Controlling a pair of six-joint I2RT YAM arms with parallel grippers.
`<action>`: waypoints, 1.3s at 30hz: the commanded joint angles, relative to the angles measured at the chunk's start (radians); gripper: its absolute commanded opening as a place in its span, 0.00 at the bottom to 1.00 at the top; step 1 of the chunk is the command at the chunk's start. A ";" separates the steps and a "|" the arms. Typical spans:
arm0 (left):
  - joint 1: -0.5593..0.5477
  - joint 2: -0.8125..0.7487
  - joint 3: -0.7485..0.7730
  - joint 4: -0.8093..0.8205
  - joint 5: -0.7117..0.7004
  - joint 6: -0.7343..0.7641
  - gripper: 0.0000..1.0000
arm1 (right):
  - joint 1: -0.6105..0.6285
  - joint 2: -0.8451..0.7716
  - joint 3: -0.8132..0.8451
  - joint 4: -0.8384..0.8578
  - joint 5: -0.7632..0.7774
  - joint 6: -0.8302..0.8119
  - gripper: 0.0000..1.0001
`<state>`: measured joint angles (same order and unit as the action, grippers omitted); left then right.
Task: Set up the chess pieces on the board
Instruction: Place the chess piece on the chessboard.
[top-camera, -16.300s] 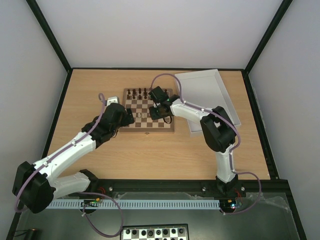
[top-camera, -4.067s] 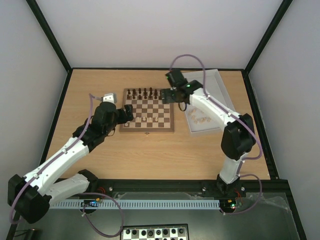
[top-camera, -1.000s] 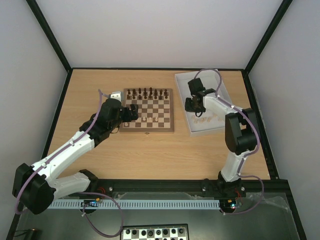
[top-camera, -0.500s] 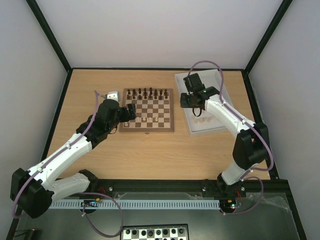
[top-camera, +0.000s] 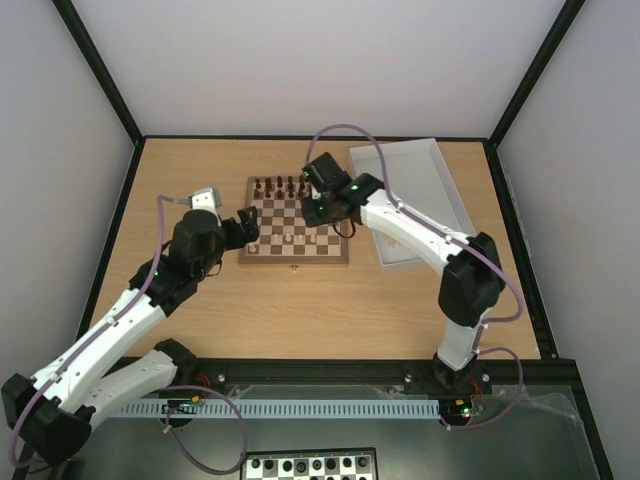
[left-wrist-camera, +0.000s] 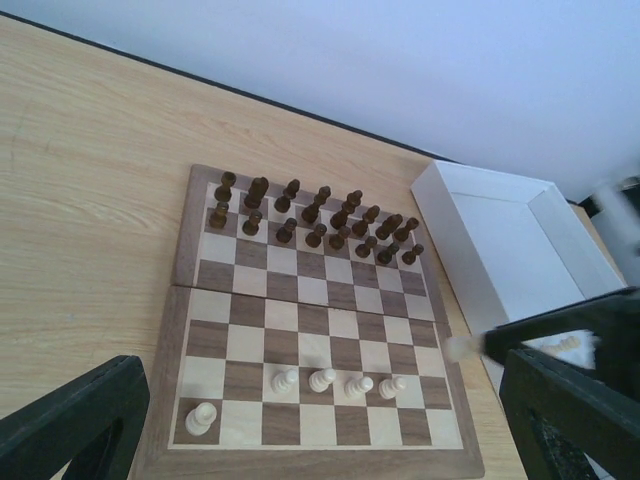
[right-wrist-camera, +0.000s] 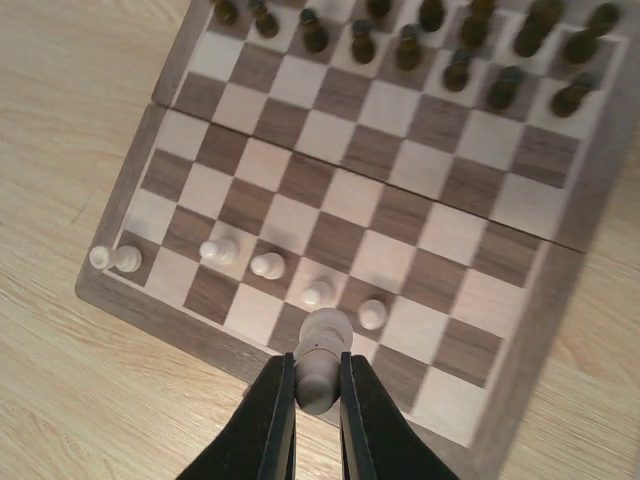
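The wooden board (top-camera: 296, 221) lies mid-table, with dark pieces along its far two rows. Several pale chess pieces (left-wrist-camera: 320, 380) stand on its near rows, four in a line and one at the near left corner (left-wrist-camera: 202, 418). My right gripper (right-wrist-camera: 318, 375) is shut on a pale piece (right-wrist-camera: 322, 345) and holds it above the board's middle; it also shows in the top view (top-camera: 320, 206). My left gripper (top-camera: 246, 227) is open and empty at the board's left edge, its fingers (left-wrist-camera: 75, 410) wide apart.
A white tray (top-camera: 420, 170) lies right of the board, with a few pale pieces (left-wrist-camera: 565, 343) showing in it. A black-and-white board (top-camera: 310, 465) lies below the arm bases. A black frame rims the table.
My right gripper has moved left from the white tray to over the board, carrying a pale piece. My left gripper has drawn back slightly towards the board's left edge.
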<state>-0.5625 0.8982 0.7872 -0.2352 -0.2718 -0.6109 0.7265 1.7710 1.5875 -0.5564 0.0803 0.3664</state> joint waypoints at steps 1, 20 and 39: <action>0.000 -0.078 -0.018 -0.049 -0.025 -0.025 0.99 | 0.069 0.092 0.084 -0.065 -0.024 -0.001 0.02; 0.001 -0.214 -0.006 -0.108 -0.037 -0.009 1.00 | 0.219 0.365 0.284 -0.155 0.024 0.002 0.02; 0.000 -0.213 -0.014 -0.107 -0.044 -0.003 1.00 | 0.218 0.452 0.340 -0.151 0.076 -0.010 0.02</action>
<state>-0.5621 0.6926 0.7784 -0.3283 -0.3000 -0.6281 0.9428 2.2066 1.8923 -0.6540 0.1303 0.3630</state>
